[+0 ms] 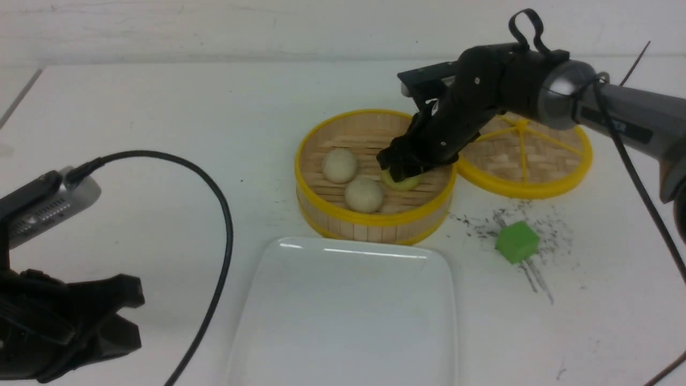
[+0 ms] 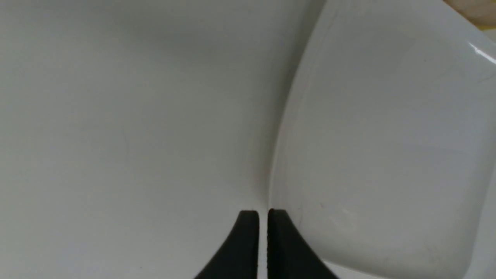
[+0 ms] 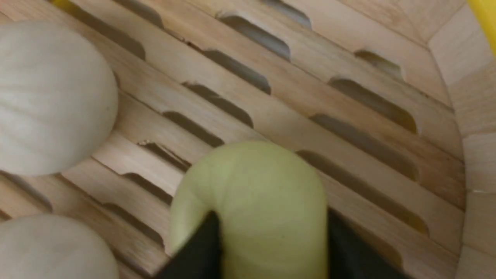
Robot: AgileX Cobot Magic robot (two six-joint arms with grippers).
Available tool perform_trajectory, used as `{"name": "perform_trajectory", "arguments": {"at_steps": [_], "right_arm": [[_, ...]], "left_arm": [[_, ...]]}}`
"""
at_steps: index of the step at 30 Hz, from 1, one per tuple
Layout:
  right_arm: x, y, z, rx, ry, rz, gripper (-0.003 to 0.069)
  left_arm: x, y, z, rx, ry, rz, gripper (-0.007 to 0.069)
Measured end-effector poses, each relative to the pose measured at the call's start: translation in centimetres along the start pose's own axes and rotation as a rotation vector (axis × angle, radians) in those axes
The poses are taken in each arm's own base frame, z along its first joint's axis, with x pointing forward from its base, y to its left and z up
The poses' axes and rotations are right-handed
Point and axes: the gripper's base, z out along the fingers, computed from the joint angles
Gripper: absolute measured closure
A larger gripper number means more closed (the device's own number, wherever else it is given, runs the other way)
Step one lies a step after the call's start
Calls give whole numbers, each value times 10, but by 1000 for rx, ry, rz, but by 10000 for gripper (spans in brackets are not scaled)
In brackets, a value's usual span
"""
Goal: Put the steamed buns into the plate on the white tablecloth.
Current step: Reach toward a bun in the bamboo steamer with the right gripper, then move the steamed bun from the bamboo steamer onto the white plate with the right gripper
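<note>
One yellow bun (image 3: 248, 178) sits pinched in your right end effector (image 3: 271, 219); the plate (image 1: 343, 311) lies below, lower centre of frame.

This is a robotics lab test bench, not a kitchen: a plain white scuffed worktop (image 1: 134, 107) runs to a bare white wall (image 1: 214, 27), and a loose black cable (image 1: 228, 225) trails beside the left end effector (image 2: 262, 217). The right end effector (image 1: 399, 174), on a grey and black jointed robot arm (image 1: 632, 112), reaches into a round yellow-rimmed bamboo steamer basket (image 1: 370, 217) and pinches a pale yellow dome-shaped steamed bun (image 1: 405, 184). A small green cube (image 1: 517, 242) lies near it among dark scuff marks.
</note>
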Motion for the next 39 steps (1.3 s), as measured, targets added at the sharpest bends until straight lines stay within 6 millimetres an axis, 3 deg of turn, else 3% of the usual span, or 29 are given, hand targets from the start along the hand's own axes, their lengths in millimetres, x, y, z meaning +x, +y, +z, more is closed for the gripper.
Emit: {"name": "perform_trajectory", "arguments": {"at_steps": [2, 4, 11, 21, 23, 24, 27, 32, 35, 36, 37, 39], "right_arm": [[-1, 0, 0, 0, -5, 0, 533], [-2, 0, -1, 2, -10, -3, 624], [-6, 4, -27, -5, 1, -12, 644], [-13, 25, -157, -33, -14, -54, 644], [-8, 29, -180, -43, -15, -58, 644], [-7, 29, -181, -46, -14, -57, 644], [12, 36, -209, -90, 4, -48, 644], [47, 43, -225, -161, 21, -2, 644], [91, 60, -226, -227, 32, 3, 644], [92, 62, -228, -232, 27, -1, 644], [110, 73, -225, -257, 41, -15, 644], [122, 82, -218, -273, 62, -30, 644]], "left_arm": [[0, 0, 0, 0, -2, 0, 558], [0, 0, 0, 0, -2, 0, 555], [0, 0, 0, 1, -4, 0, 552], [-1, 0, 0, 1, -7, 0, 546], [-1, 0, 0, 1, -7, 0, 543], [-1, 0, 0, 1, -7, 0, 542], [-1, 0, 0, 1, -7, 0, 538], [-1, 0, 0, 1, -7, 0, 534], [-1, 0, 0, 2, -6, -1, 531], [-1, 0, 0, 2, -6, -1, 531], [0, 0, 0, 1, -3, -1, 529], [0, 0, 0, 1, 0, -1, 526]]}}
